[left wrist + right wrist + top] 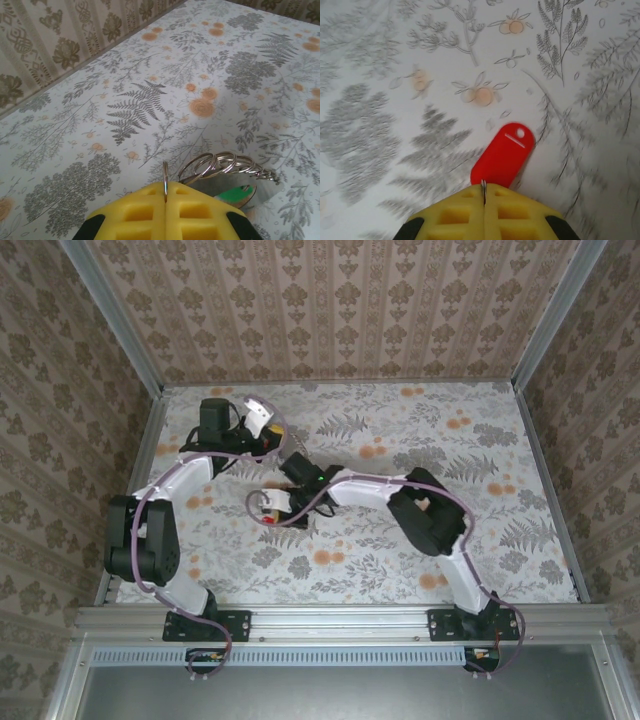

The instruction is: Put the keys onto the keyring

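Left gripper (165, 200), yellow padded fingers: jaws pressed together, pinching one thin upright wire ring between the pads. That ring belongs to the keyring (227, 165), a bunch of thin silvery metal loops fanned out just right of the fingertips, with a flat, shiny grey metal tag beneath. Green patch (235, 193), part of the design on the metal tag: directly under the loops; whether the tag hangs from them or only touches them cannot be told. Right gripper (484, 192), same yellow fingers: jaws closed tight on the near end of the red key (504, 154), a flat rounded plastic tab with a small hole and a slit at its far end, pointing away from the fingers and tilted right. Table (75, 150): white cloth printed with grey ferns and orange flowers. In the top view both grippers stand near each other left of centre, the left one farther from the bases.
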Robot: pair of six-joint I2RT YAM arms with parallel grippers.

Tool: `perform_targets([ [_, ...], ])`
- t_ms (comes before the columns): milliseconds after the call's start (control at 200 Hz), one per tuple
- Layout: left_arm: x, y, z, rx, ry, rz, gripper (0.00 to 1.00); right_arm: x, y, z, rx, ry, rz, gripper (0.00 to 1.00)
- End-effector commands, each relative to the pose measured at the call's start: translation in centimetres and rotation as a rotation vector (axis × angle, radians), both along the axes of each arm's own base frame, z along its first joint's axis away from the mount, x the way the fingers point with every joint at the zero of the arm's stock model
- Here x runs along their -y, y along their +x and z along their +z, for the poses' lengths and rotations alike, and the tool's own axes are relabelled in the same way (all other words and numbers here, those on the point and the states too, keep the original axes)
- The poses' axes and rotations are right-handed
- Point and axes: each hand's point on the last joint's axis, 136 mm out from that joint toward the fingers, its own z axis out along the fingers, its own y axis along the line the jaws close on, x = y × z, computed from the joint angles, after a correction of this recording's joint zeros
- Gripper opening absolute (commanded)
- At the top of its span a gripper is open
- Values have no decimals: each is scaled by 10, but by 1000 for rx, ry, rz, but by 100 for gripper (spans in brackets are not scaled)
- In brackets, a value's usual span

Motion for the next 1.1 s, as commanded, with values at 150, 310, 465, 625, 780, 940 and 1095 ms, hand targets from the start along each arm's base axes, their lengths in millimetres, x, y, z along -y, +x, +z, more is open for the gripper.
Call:
perform_targets([
  [150,38,-56,20,104,-10,-223,0,74,-18,117,-83,411,-258,0],
  [310,56,-79,18,118,-2,-286,0,134,-21,142,-121,510,-461,0],
  [465,70,-104,17,133,-6,-364,0,177,-27,168,-47,593,-579,0],
  [625,84,-138,13,137,-3,-469,0,213,-30,183,80,629,-684,0],
  [780,95,-166,12,147,2,-549,0,227,-29,189,205,618,-704,0],
  [940,112,-186,6,140,3,-603,0,219,-29,184,242,566,-621,0],
  [1095,126,-192,-4,124,-5,-603,0,206,-33,178,229,554,-528,0],
])
